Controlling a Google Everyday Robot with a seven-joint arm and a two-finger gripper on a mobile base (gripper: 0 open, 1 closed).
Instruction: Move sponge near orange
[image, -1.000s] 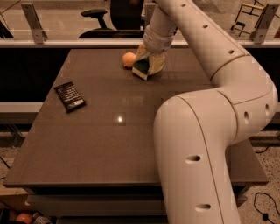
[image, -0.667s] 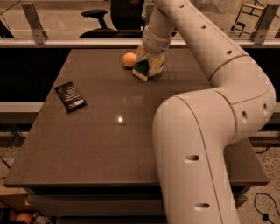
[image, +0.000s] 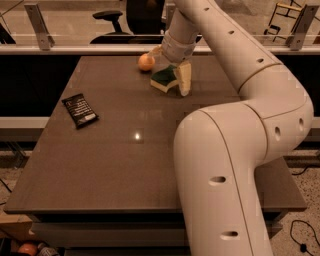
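The gripper (image: 170, 70) sits at the far edge of the worktop (image: 125, 165), its jaws open around the sponge (image: 163, 78); the sponge is tilted, green side up, just beside the orange (image: 146, 62) and not touching it; a black snack packet (image: 80, 110) lies well apart to the left.

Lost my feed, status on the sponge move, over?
Gripper at far table edge, around sponge. Sponge just right of orange, apart. Nothing between them.
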